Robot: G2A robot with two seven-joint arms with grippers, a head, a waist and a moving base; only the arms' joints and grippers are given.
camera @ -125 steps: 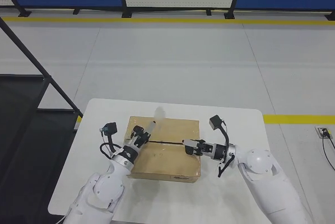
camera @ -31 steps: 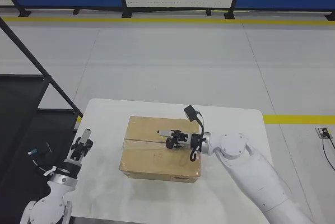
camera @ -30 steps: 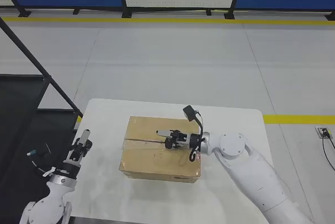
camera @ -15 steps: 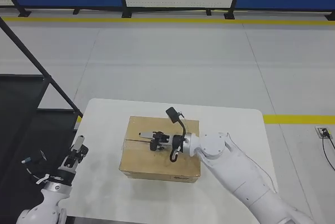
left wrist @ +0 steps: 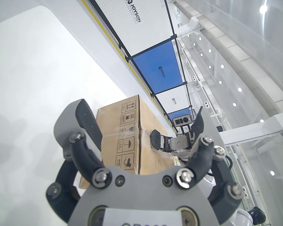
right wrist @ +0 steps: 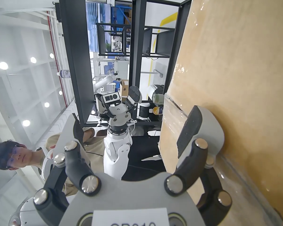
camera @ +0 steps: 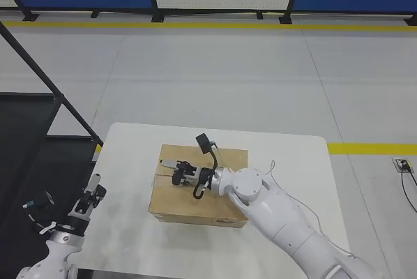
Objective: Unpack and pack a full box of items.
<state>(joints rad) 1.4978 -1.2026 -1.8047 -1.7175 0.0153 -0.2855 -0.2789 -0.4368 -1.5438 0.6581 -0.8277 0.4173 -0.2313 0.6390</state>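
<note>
A shut brown cardboard box (camera: 194,202) with a clear-taped seam along its top stands mid-table. My right gripper (camera: 168,166) lies low over the box top at its left end, open. In the right wrist view one finger (right wrist: 193,123) rests against the tape on the box top (right wrist: 238,71), the other finger (right wrist: 76,128) is raised in the air above the box top, and nothing is held between them. My left gripper (camera: 95,183) hovers at the table's left edge, open and empty, pointing toward the box (left wrist: 127,128), well apart from it.
The white table (camera: 285,153) has free surface on every side of the box. A black metal rack (camera: 27,139) stands just off the table's left side, close to the left arm.
My right gripper has slid leftward along the seam from the box's right end to its left end. The left arm has pulled away from the box to the table's left edge.
</note>
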